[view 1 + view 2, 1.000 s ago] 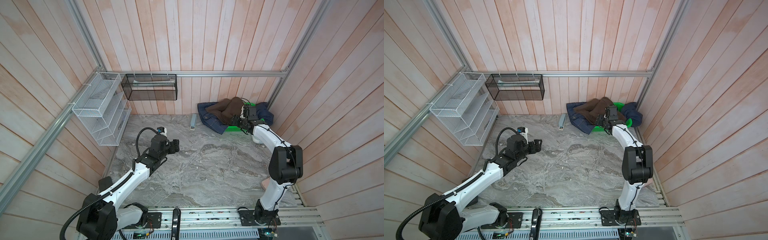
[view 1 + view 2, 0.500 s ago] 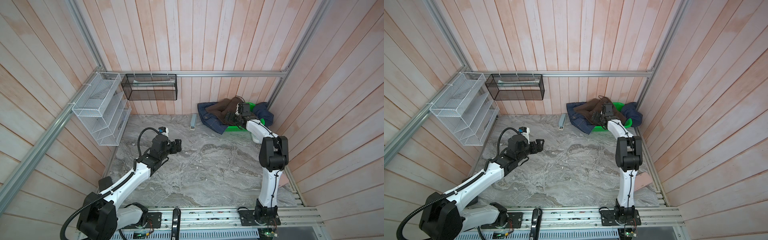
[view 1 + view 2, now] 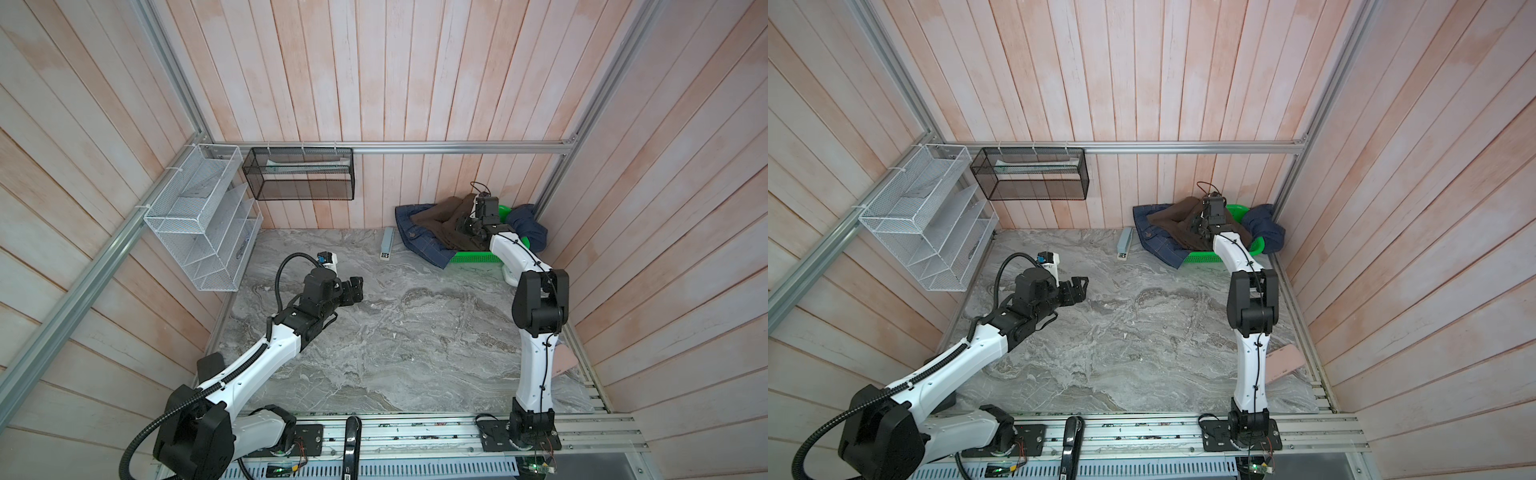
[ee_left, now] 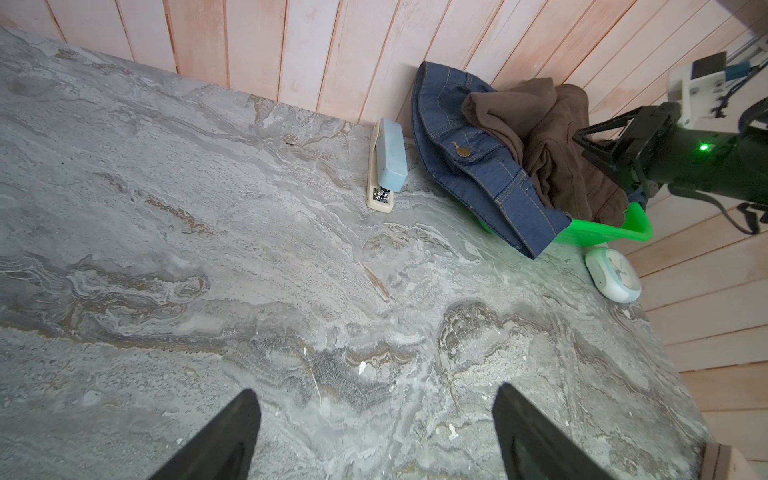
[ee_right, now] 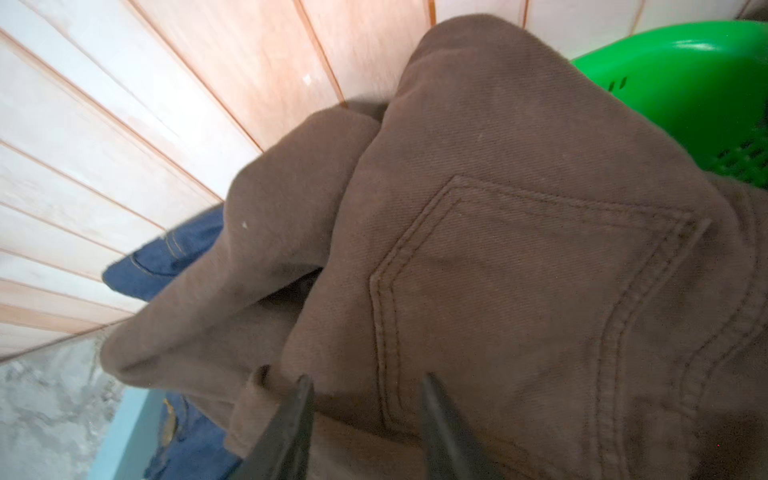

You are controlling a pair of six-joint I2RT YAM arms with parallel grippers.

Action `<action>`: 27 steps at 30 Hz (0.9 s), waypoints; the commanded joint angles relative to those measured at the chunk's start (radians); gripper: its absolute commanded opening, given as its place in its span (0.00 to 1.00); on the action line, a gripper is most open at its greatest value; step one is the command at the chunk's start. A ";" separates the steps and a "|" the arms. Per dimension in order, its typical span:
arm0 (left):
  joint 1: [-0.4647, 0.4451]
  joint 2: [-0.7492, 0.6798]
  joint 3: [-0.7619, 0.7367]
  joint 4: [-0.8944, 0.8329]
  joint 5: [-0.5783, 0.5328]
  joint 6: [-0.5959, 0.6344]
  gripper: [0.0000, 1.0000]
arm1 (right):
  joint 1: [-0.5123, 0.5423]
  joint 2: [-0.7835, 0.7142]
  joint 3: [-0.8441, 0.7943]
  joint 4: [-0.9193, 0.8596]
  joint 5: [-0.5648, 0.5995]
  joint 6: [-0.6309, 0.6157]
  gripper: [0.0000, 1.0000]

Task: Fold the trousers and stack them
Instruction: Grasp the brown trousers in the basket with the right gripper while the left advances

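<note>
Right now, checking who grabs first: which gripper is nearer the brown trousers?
Right. The right gripper is right at the brown trousers heaped over the green basket; the left gripper hovers over the table, well away.

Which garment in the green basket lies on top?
The dark brown cloth trousers; the blue denim jeans lie beneath, draped over the green plastic basket's rim.
</note>
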 commanded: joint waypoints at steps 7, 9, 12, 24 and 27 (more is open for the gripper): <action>-0.005 -0.047 0.024 -0.032 -0.053 0.043 0.90 | 0.010 -0.043 0.004 -0.106 -0.025 -0.033 0.86; -0.005 -0.049 0.022 -0.034 -0.056 0.046 0.90 | 0.004 -0.067 -0.021 -0.125 -0.036 0.007 0.88; -0.005 -0.053 0.017 -0.037 -0.058 0.049 0.90 | -0.005 -0.105 -0.066 -0.132 -0.067 0.116 0.88; -0.005 -0.069 0.013 -0.049 -0.071 0.080 0.90 | -0.037 -0.212 -0.253 0.007 -0.127 0.655 0.85; -0.005 -0.067 0.017 -0.047 -0.077 0.092 0.90 | -0.052 -0.190 -0.261 0.054 -0.218 0.752 0.85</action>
